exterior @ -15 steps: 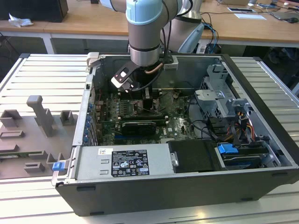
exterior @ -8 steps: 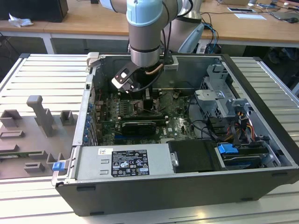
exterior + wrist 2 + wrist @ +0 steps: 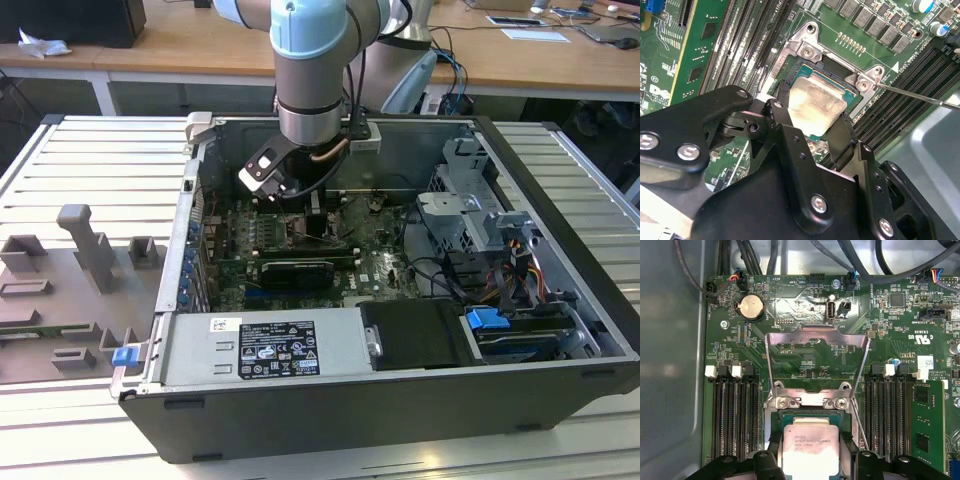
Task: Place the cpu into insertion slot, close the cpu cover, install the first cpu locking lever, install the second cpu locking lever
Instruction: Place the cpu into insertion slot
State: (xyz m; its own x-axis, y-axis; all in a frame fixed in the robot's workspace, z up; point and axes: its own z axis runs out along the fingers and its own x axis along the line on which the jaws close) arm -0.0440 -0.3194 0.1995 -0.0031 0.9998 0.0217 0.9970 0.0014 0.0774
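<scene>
The cpu (image 3: 812, 100), a small square chip with a silvery-beige top, sits level over the insertion slot (image 3: 812, 50), with the slot's silver frame showing around it. My gripper (image 3: 815, 107) is shut on the cpu, one black finger (image 3: 782, 97) against each of two opposite edges. In the first wrist view the cpu (image 3: 810, 450) lies between the fingertips just past the slot's hinge bar (image 3: 810, 401). The cpu cover (image 3: 817, 335), a thin silver frame, is swung open away from the slot. A thin wire locking lever (image 3: 860, 425) stands free beside the slot.
Long black memory slots (image 3: 732, 415) flank the socket on both sides. A green card (image 3: 700, 55) stands close to the gripper body. In the exterior view the arm (image 3: 310, 90) reaches down into the open computer case (image 3: 560, 200), with a drive cage (image 3: 470, 220) and cables nearby.
</scene>
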